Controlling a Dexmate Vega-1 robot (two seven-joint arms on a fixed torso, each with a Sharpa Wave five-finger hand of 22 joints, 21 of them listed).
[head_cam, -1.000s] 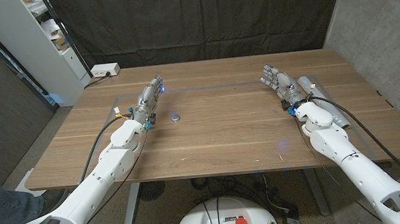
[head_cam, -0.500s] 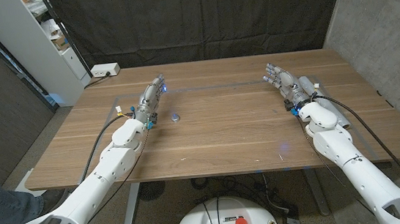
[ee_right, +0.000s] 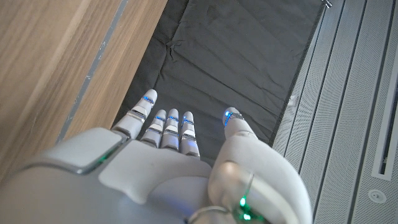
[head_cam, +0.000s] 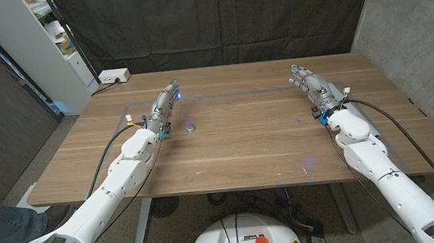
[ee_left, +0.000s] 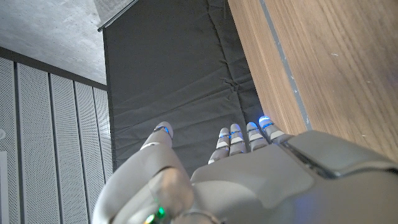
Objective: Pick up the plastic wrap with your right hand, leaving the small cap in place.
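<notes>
We held the right hand [head_cam: 316,92] empty with fingers extended at the table's [head_cam: 251,146] far right, the left hand [head_cam: 163,104] likewise extended near the cap [head_cam: 191,126].

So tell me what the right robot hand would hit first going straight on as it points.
Nothing on the table, it seems: the right robot hand points toward the table's far edge, then the black curtain. Depth is unclear.

Open room: bare surface [head_cam: 243,143] spans the frame's middle, between both arms.
Obstacle: small cap [head_cam: 191,126] left of centre, near the left robot hand [head_cam: 164,107].
</notes>
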